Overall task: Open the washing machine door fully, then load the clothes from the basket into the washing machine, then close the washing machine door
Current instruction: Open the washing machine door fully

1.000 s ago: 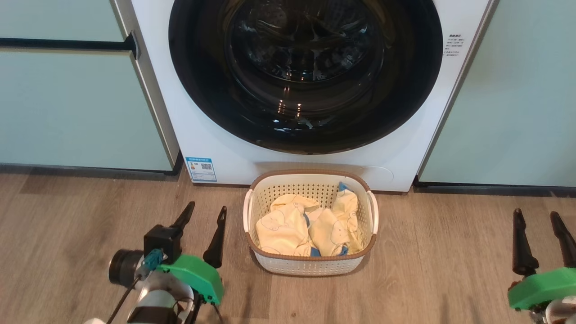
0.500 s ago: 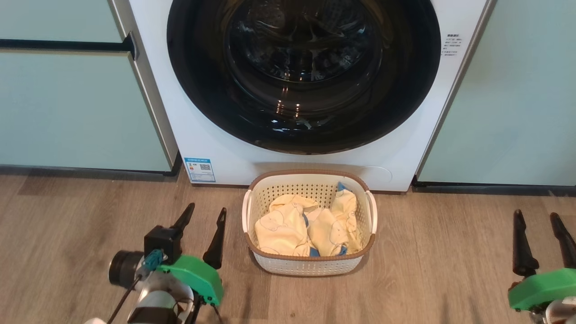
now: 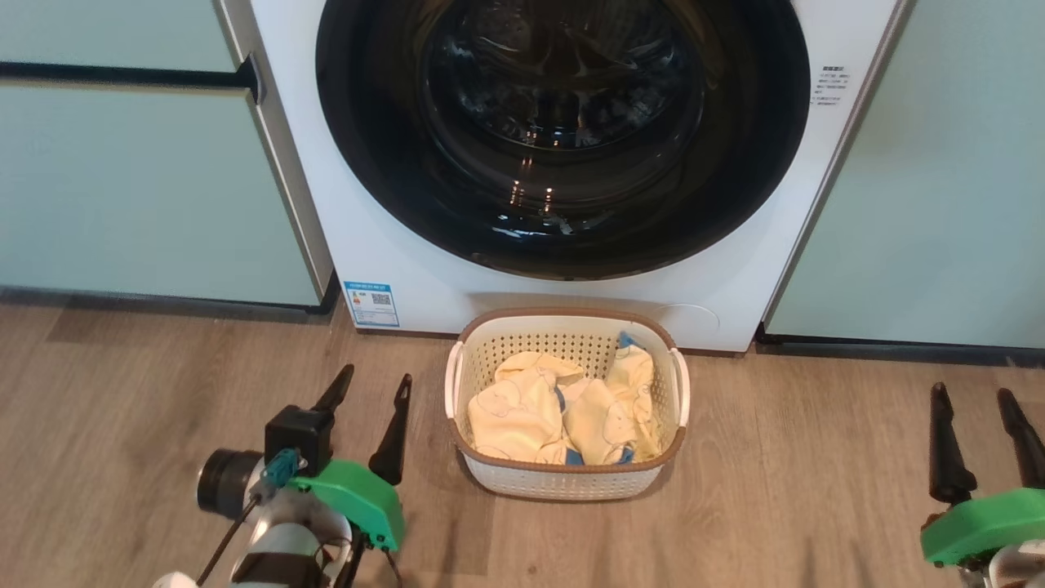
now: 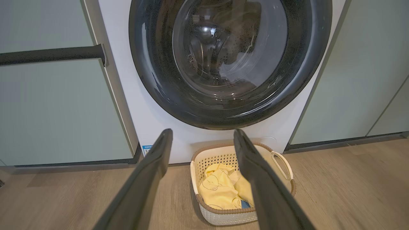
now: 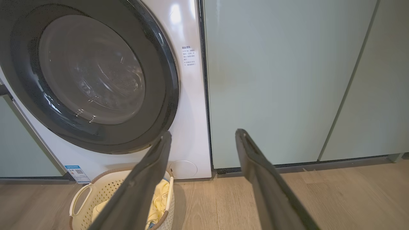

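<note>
The white washing machine [image 3: 408, 261] stands ahead with its round black-rimmed door [image 3: 735, 196] shut flat against the front. On the floor just before it sits the cream basket [image 3: 563, 483] holding the pale yellow clothes [image 3: 522, 412] with blue trim. My left gripper [image 3: 373, 382] is open and empty, low at the basket's left side and apart from it. My right gripper [image 3: 971, 392] is open and empty, far out to the basket's right. In the left wrist view the door [image 4: 150, 80] and the basket [image 4: 223, 217] lie beyond my open left gripper [image 4: 201, 132]. The right wrist view shows the door [image 5: 159, 80] left of my open right gripper [image 5: 202, 133].
Pale green cabinets [image 3: 147, 188] flank the machine on both sides; the left one has a dark bar handle [image 3: 122, 77]. A blue sticker [image 3: 371, 304] and a round service flap [image 5: 182, 169] mark the machine's lower front. Wood-look floor [image 3: 800, 474] spreads around the basket.
The whole head picture has shifted slightly right and down, so the camera moved. The basket and the door stand as before.
</note>
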Motion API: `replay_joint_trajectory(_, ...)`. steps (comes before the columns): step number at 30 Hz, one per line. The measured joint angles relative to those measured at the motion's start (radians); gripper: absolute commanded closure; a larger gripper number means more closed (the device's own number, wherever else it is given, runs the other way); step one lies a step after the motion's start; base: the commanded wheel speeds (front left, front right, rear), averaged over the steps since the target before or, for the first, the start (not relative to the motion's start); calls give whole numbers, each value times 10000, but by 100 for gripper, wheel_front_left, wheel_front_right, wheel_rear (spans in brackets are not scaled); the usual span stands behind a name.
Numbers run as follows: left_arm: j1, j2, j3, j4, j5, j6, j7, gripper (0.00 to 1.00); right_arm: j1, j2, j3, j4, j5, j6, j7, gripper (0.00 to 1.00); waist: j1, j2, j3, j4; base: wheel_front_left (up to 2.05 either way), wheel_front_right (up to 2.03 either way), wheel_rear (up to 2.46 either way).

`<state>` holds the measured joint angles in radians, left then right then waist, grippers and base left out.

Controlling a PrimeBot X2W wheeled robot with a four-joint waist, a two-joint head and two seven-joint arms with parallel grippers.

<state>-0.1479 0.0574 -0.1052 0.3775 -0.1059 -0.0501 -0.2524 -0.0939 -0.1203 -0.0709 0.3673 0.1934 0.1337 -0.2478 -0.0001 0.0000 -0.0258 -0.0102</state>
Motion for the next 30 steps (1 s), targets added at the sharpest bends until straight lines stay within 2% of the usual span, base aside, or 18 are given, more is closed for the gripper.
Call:
replay_joint_trajectory(21, -9, 46, -217, 4, 4, -12, 0, 0, -9, 35, -178, 2, 0, 0, 0, 0, 1, 0, 72, -66, 122, 122, -244)
replay_joint_trajectory(30, -15, -19, -213, -205, 4, -6, 0, 0, -11, 35, -232, 2, 0, 0, 0, 0, 1, 0, 92, -97, 76, 76, -152)
